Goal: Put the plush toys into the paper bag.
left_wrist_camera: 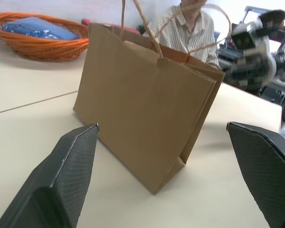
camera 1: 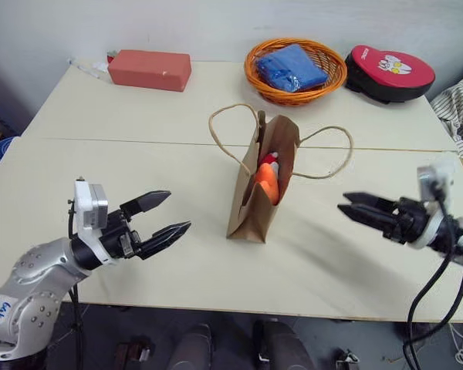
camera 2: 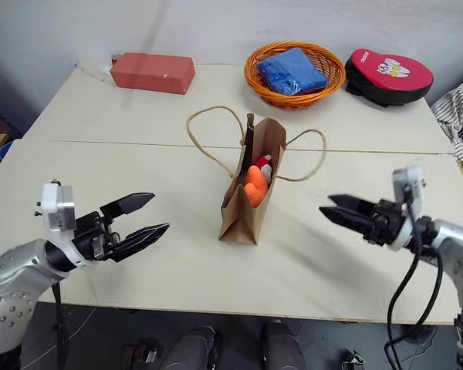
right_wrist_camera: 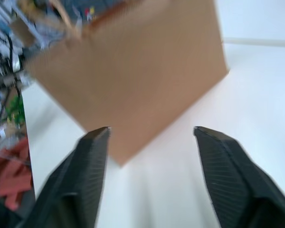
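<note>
The paper bag [camera 1: 256,185] stands upright on the worktop [camera 1: 139,116], and I place everything else from it. Both plush toys are already inside it: the orange plush toy [camera 1: 266,183] fills the open mouth, and the red plush toy [camera 1: 271,159] sits just above it, deeper in. No toy lies loose on the worktop around the bag, so I judge the task as good as done; nothing seems left but to keep clear.

My left claw [camera 1: 159,216] hangs to the left of the bag, well apart from it, jaws spread wide and empty. My right claw [camera 1: 356,206] is to the right of the bag, also apart, jaws partly open with nothing between them.

Behind the bag are the orange basket [camera 1: 296,71] with a blue cloth [camera 1: 292,68] and a red block [camera 1: 149,69].
</note>
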